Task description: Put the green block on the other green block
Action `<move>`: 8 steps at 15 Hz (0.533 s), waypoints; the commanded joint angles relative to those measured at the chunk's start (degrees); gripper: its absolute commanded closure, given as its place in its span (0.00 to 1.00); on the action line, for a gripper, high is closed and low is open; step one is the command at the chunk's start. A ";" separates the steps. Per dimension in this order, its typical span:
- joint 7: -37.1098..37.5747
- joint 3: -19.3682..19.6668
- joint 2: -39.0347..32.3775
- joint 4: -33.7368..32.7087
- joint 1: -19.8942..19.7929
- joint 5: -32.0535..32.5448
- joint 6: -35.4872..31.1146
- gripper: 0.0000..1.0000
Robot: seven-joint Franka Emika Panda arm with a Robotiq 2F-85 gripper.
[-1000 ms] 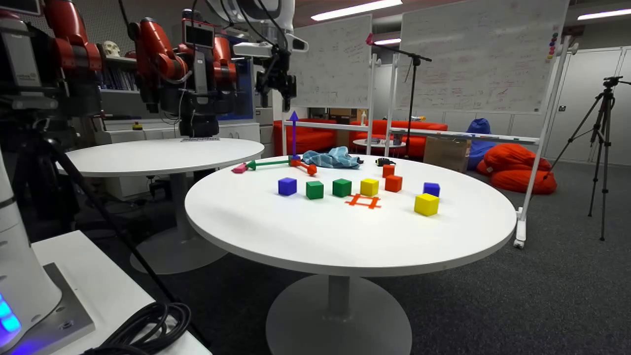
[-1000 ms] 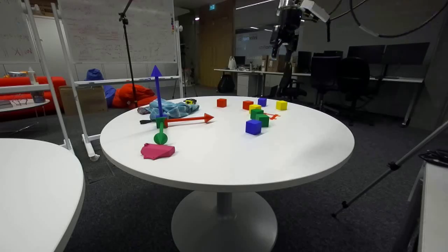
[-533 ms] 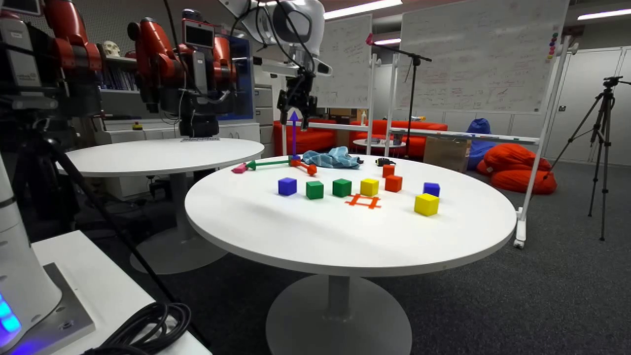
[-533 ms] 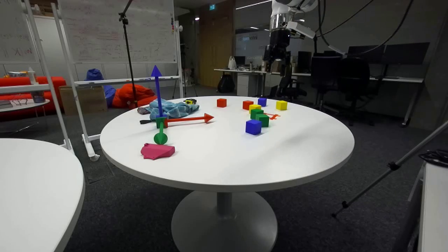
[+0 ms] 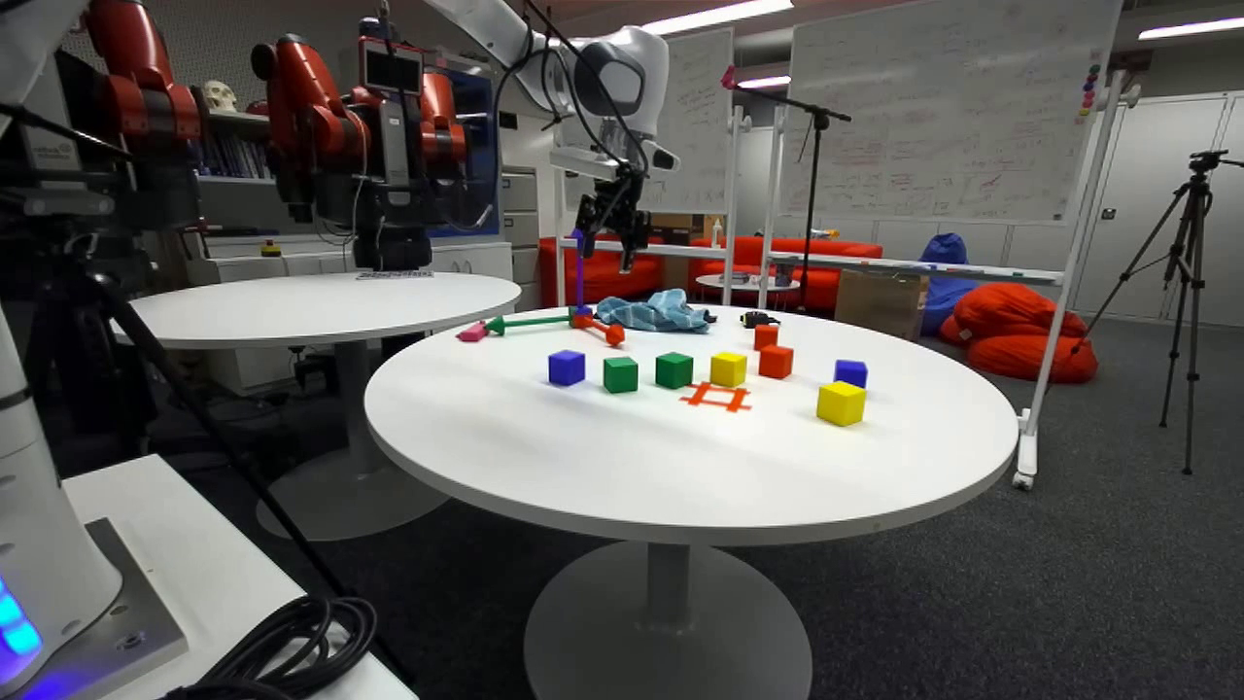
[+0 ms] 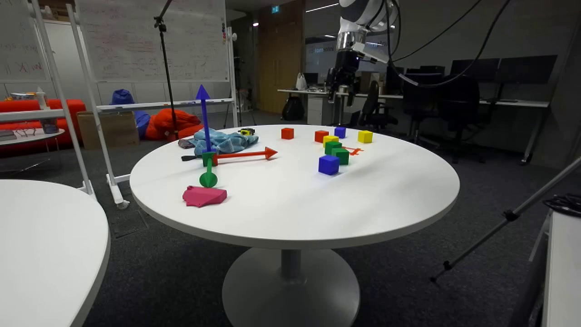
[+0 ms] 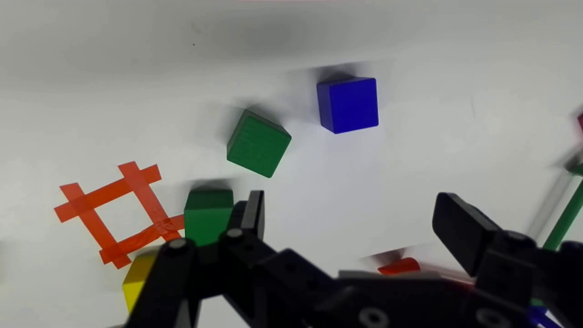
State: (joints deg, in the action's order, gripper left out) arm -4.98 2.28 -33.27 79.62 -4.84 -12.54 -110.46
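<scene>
Right now, the gripper [image 7: 350, 207] is hanging high over the table [image 5: 583, 457], its fingers [image 7: 460, 223] standing wide apart and holding nothing. Below, the green block [image 7: 258, 143] is sitting at an angle near a blue cube [image 7: 348, 105]; the other green block [image 7: 208, 216] is resting near a yellow cube [image 7: 134, 280], partly hiding behind the gripper. Both are lying on the table, apart and unstacked; which one is meant to travel, I cannot tell.

These neighbours are standing close, so a finger descending off-centre could be landing on a block or nudging the next. The angled one may be twisting if the jaws are pinching it unaligned, and an off-centre release would be leaving the upper block tipping.

Counting outward, eight cubes are showing: two green, two blue with the second blue cube [image 5: 850, 373], two yellow with the second yellow cube [image 5: 841, 402], and two orange-red cubes [image 5: 775, 362]. One tape square [image 7: 148, 199] is lying among them. Farther off, one three-arrow axis marker [image 6: 209, 159] and one cloth [image 5: 656, 311] are resting; beyond, two whiteboards [image 5: 952, 117] are standing.
</scene>
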 commanded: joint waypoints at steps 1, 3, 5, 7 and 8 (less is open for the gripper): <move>1.53 -0.67 -5.50 -6.23 -1.27 0.20 -0.62 0.00; 2.05 -0.58 -8.62 -8.46 -1.24 0.86 -0.40 0.00; 2.43 -0.74 -11.07 -9.97 -1.29 0.88 -0.17 0.00; 2.45 -0.80 -13.15 -10.58 -1.19 1.17 -0.20 0.00; 2.16 -0.96 -14.11 -11.01 -1.29 1.12 0.04 0.00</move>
State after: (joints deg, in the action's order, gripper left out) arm -4.21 2.31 -43.99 71.87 -5.42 -12.22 -110.85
